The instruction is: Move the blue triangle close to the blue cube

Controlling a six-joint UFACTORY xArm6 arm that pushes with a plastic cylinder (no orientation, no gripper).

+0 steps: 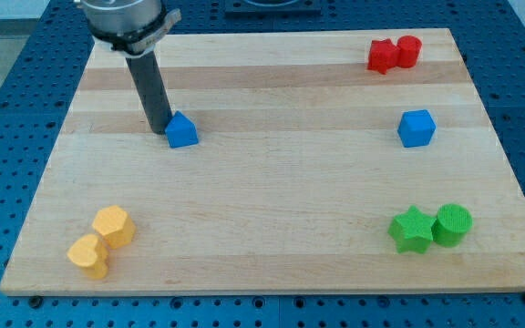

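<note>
The blue triangle (181, 130) lies on the wooden board (272, 182) at the upper left. The blue cube (416, 128) sits far to the view's right, at about the same height. My tip (159, 129) is down on the board, right against the triangle's left side. The dark rod rises from it toward the view's top left.
A red star (382, 56) and a red cylinder (409, 50) sit at the top right. A green star (411, 230) and a green cylinder (452, 224) sit at the bottom right. A yellow hexagon block (114, 225) and a yellow heart (88, 256) sit at the bottom left.
</note>
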